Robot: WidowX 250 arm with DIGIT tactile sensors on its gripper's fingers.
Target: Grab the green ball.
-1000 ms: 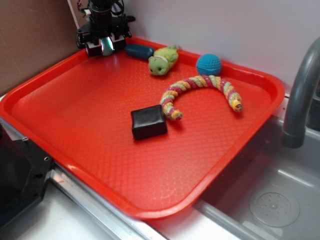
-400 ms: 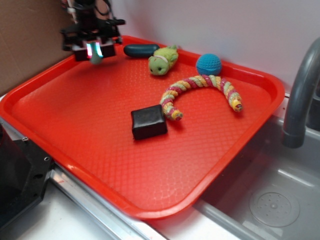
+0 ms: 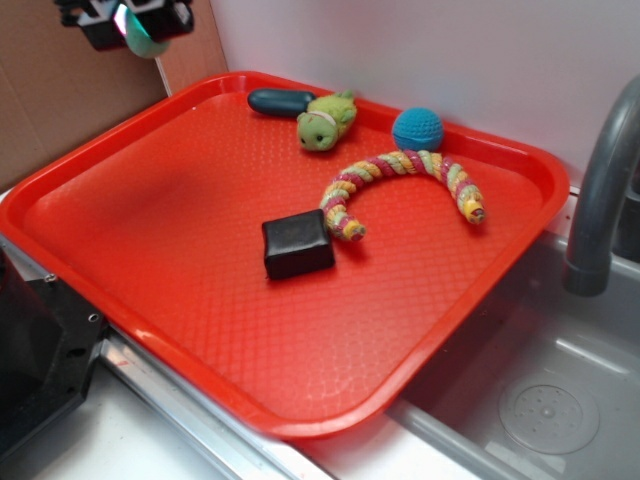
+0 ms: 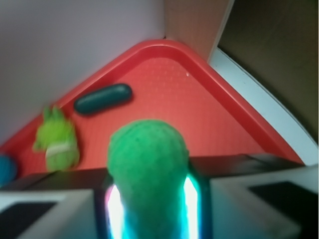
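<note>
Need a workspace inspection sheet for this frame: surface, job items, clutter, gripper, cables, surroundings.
Surface: red tray, textured, beside a sink.
Job's things: green ball clamped between the fingers, lifted above the tray's far-left corner.
Clutter: blue ball, plush animal, dark capsule, knitted rope toy, black block, all on the tray.
Grippers: gripper shut on the ball, at the top-left edge of the exterior view.
Cables: nothing seen.
Surroundings: grey faucet, sink drain, white wall, brown panel at left.
</note>
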